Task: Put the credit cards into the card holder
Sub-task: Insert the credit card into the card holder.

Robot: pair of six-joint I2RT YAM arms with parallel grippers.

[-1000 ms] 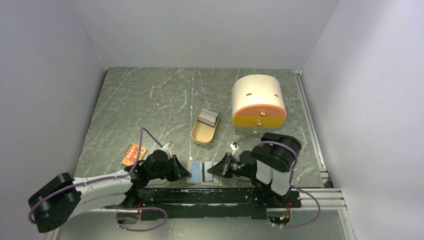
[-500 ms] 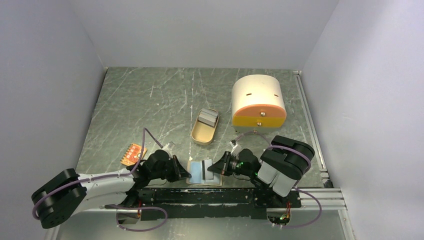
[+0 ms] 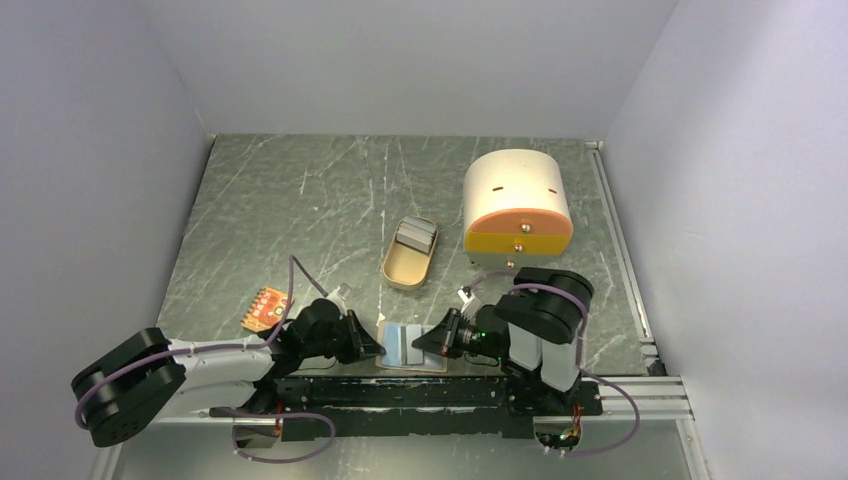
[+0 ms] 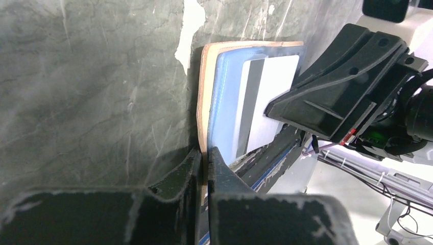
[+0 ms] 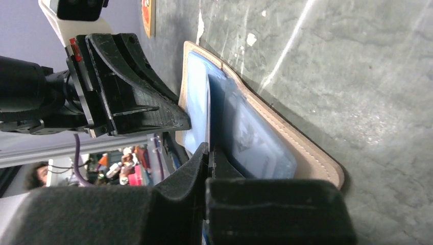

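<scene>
Left gripper (image 4: pixel 204 155) is pinching the holder (image 4: pixel 202 87) by its edge, bottom centre of the overhead view. Right gripper (image 5: pixel 209 149) is clamped on the striped card (image 4: pixel 273 81) lying over it. Push crooked and that card likely snags on the holder and buckles.

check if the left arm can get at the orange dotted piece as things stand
Probably not yet: the left gripper is shut on the edge of the card holder and would have to let go first. Otherwise the orange dotted piece lies close beside that arm, with nothing over it.
</scene>
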